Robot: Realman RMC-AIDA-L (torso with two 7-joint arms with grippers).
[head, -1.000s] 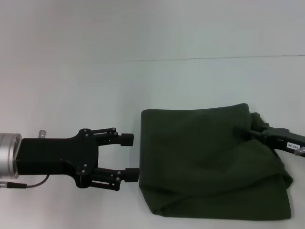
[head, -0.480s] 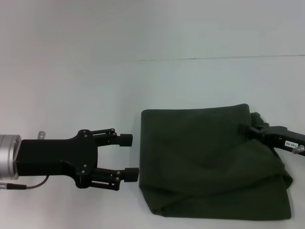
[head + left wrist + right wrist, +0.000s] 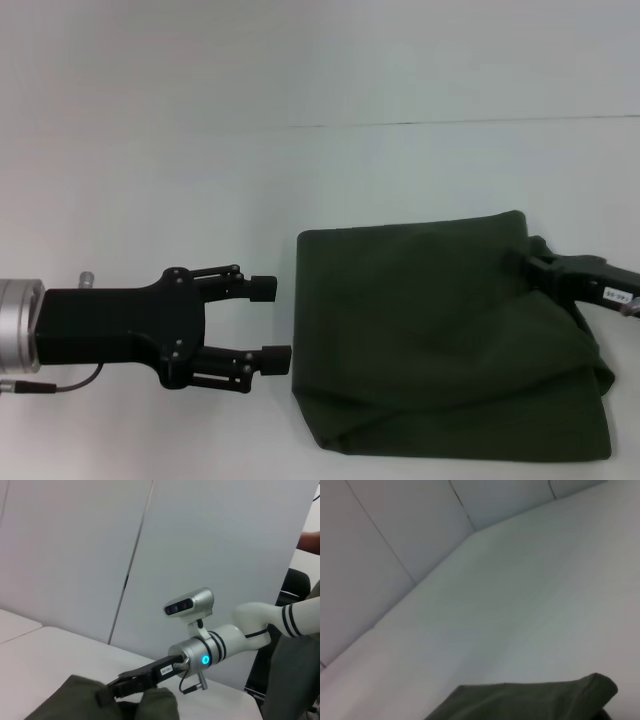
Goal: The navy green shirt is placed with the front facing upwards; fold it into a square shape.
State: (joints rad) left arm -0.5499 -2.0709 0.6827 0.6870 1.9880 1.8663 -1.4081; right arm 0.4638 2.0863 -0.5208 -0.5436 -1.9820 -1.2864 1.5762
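Left tool (image 3: 269, 321): black, fingers spread, holding nothing, hovering just off the left edge of the dark olive-green cotton shirt (image 3: 440, 340); position essentially unchanged over the last second. Shirt: already folded into a rough square, lying near the front right part of the white bench (image 3: 300, 170). Right tool (image 3: 540, 266): at the shirt's right edge, drawn slightly outward; closed on the cloth. Judged: fold near complete, right tool gripping. Obstructions: none seen.
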